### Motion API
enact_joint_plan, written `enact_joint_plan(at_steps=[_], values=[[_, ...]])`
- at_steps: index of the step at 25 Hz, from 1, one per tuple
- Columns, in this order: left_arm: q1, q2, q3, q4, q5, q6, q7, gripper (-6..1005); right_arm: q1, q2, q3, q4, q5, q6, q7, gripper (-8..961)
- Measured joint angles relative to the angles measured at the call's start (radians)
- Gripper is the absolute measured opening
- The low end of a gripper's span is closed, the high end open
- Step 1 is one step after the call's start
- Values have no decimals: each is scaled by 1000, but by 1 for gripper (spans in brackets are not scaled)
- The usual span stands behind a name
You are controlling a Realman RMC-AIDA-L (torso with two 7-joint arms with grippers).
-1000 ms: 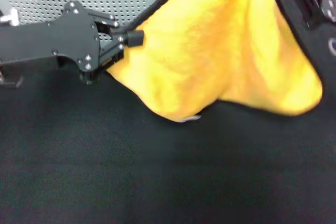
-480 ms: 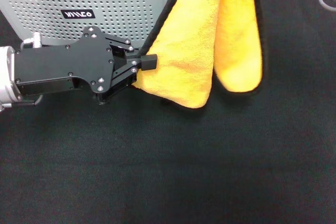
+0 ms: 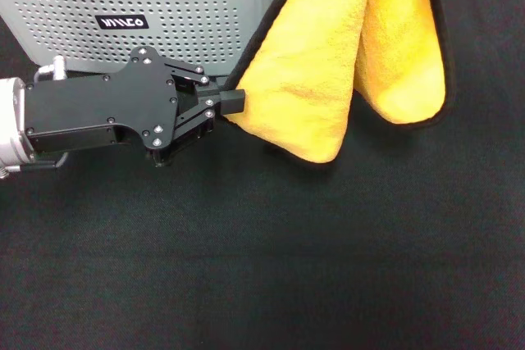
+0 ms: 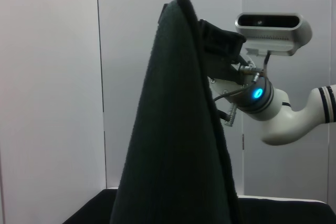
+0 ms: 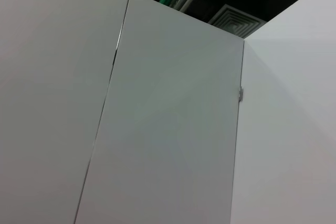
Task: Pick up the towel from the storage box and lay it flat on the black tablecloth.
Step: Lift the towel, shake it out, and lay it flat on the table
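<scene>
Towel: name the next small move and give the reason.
Probably draw the left gripper sideways, away from the right gripper. The towel hangs folded in two lobes above the tablecloth, held up high, so it needs spreading before lowering.

Towel (image 3: 328, 71) swung rightward, hanging folds spread wider apart – left pincer (image 3: 234, 102) at its edge barely moved.

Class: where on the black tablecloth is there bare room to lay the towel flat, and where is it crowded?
Bare: the near black tablecloth, below the left hand and hanging towel; also right of the towel. Crowded: the far left, by the storage box.
</scene>
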Motion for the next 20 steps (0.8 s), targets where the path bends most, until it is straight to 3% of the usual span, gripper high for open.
enact_joint_plan(at_steps=[5, 20], values=[[-7, -2, -3, -19, 0, -5, 1, 132, 2, 0, 2, -8, 2, 6, 1, 17], [-40, -3, -3, -107, 2, -8, 42, 166, 11, 0, 7, -12, 24, 19, 18, 20]])
